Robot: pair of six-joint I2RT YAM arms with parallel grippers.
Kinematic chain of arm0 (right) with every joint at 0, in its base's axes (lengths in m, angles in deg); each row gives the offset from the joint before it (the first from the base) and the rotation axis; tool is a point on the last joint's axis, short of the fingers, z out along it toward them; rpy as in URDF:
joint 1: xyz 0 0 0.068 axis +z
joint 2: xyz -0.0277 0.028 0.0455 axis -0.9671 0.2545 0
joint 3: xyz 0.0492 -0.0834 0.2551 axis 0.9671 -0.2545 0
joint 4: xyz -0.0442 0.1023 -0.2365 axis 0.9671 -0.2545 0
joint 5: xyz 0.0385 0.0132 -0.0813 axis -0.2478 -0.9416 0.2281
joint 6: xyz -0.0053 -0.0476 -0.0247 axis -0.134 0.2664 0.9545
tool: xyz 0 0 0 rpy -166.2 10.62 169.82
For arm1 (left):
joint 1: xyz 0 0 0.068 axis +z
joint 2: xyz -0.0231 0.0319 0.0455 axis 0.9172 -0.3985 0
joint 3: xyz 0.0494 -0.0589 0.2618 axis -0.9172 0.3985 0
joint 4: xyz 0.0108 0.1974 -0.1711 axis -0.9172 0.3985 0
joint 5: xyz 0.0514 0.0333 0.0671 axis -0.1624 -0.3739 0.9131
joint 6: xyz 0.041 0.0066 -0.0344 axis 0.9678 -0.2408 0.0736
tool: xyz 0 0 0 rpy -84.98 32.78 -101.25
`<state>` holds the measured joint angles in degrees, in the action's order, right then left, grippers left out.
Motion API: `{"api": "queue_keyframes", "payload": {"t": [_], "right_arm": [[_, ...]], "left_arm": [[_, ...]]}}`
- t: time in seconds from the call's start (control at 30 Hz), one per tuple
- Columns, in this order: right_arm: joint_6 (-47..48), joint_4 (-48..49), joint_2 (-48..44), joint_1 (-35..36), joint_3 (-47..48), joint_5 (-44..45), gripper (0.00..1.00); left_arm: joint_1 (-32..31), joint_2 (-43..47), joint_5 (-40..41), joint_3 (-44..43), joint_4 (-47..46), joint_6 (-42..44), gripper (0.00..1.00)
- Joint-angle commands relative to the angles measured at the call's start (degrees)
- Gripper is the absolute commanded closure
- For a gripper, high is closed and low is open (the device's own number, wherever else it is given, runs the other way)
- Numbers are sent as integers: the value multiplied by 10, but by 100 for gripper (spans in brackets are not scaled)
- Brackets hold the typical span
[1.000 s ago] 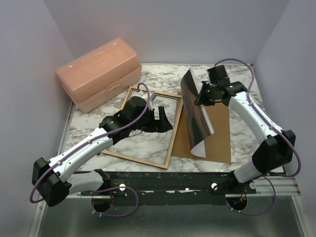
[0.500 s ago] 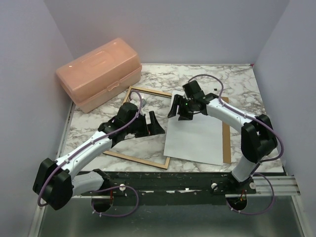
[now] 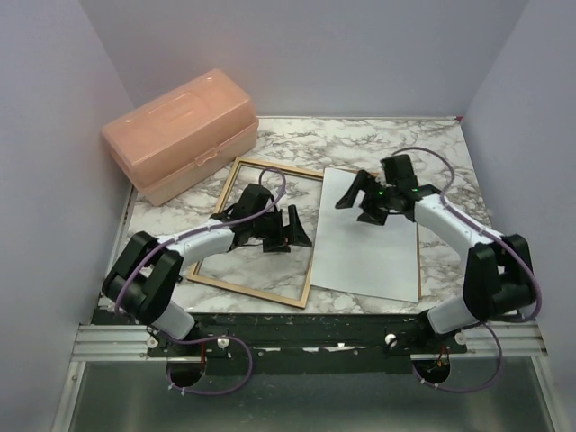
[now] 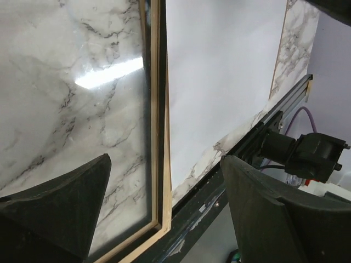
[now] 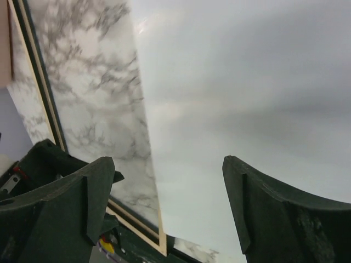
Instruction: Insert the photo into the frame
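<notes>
Photo [image 3: 369, 243] flat on the right half of the table [image 3: 306, 135], plain white back up, printed side hidden; long axis from far edge to near edge, leaning slightly right at the far end; left long edge against the right rail of the frame [image 3: 252, 292], overlap or mere contact not distinguishable. Narrow strip of brown board [image 3: 419, 265] showing along the photo's right edge. Frame flat at table centre, tan wood side up, marble visible through its opening; long axis likewise far to near, roughly parallel to the photo. Surface of white marble pattern with grey veining; translucent pink box [image 3: 180, 130] at the far-left corner, lid shut; pale lilac walls on three sides. Left arm folded low, forearm reaching rightward, left gripper [image 3: 286, 232] over the frame's right portion, jaws spread wide, nothing between them. Right arm bent back from the near-right corner, right gripper [image 3: 358, 205] above the photo's far part, jaws likewise wide apart and holding nothing
</notes>
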<state>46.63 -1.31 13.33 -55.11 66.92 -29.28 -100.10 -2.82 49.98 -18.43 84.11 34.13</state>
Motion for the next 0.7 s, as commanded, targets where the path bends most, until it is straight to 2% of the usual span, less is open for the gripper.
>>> {"api": "queue_keyframes", "payload": {"t": [0.0, 0.13, 0.27, 0.5, 0.67], "right_arm": [[32, -26, -81, -94, -57, -2, 12], [60, -49, -123, -191, -107, 17, 11], [65, -46, -138, -238, -150, 36, 10], [64, 9, -100, -246, -208, -2, 11], [65, 39, -93, -247, -240, -34, 12]], "left_arm": [[3, -40, -43, -29, -61, 9, 17], [2, -66, -43, -55, -53, 21, 18], [2, -100, -46, -88, -50, 25, 20], [2, -166, -45, -166, -37, 32, 28], [2, -214, -40, -209, -22, 35, 30]]}}
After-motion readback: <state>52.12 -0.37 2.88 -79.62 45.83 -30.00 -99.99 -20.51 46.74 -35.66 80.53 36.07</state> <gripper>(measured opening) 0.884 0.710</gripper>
